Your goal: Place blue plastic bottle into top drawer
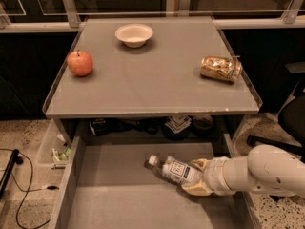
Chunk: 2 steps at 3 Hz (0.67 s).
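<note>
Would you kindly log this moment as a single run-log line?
step: placing | tool: right side of top drawer, releasing blue plastic bottle | tabletop: apple, bowl, snack packet

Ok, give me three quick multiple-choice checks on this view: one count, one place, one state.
1. How many things sit on the tabletop? A two; B three; C five.
2. Where is the blue plastic bottle? A on the tabletop; B on the ground; C within the top drawer, by the gripper at its right side.
3. The top drawer is: A pulled open; B shut; C removed.

1 B: apple, bowl, snack packet.
2 C: the gripper is releasing its base over the drawer floor.
3 A: its grey floor shows in front of the tabletop.
</note>
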Tool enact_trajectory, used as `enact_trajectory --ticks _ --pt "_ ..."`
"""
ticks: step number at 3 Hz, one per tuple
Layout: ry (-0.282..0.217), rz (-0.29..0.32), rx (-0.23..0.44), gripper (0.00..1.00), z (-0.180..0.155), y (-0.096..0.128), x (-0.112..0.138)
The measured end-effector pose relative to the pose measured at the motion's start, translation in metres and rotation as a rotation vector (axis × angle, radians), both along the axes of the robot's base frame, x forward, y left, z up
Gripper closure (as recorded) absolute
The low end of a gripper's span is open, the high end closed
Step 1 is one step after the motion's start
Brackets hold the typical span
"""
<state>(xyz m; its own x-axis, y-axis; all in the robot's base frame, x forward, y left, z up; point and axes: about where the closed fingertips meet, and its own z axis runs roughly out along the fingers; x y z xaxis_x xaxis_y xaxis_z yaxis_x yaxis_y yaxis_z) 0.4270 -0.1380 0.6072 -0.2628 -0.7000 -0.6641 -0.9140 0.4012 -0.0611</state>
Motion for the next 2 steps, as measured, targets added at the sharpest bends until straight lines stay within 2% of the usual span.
enact_trajectory --ticks 2 --pt "0.0 0.0 0.0 0.35 0.0 0.0001 0.0"
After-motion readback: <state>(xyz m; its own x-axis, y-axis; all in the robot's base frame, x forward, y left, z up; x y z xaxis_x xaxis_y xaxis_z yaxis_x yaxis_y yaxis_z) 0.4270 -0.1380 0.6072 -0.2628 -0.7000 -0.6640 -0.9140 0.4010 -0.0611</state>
